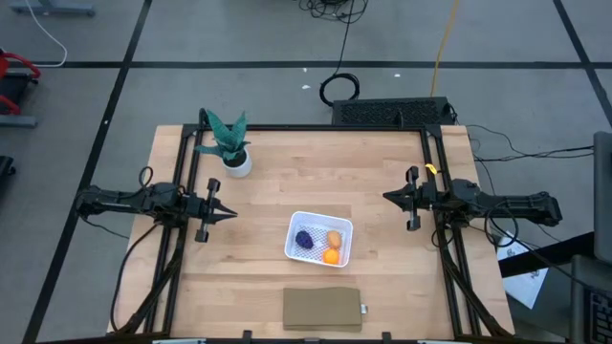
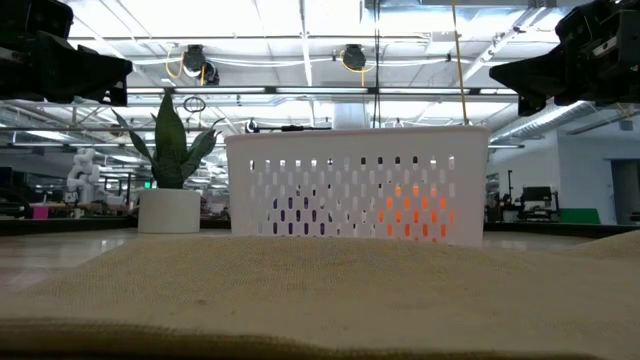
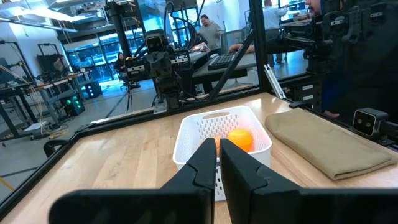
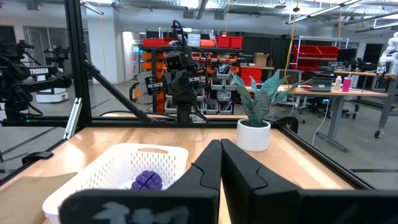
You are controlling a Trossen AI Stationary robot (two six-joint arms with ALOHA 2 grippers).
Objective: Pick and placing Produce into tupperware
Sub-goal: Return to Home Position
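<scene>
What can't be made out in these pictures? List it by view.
- High view: tan lump, purple cluster and orange ball in the tupperware are too small for detail.
- Low view: the tupperware wall screens the lump and cluster; only purple and orange show through its slots.
- Left wrist view: the left gripper, jaws together, hides the produce except the orange ball.
- Right wrist view: the right gripper hides all except the purple cluster.

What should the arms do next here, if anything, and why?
Probably nothing beyond holding at rest. The purple cluster, tan lump and orange ball all lie in the basket, and the left end effector and right end effector are both shut, empty and well apart from it on either side.
</scene>
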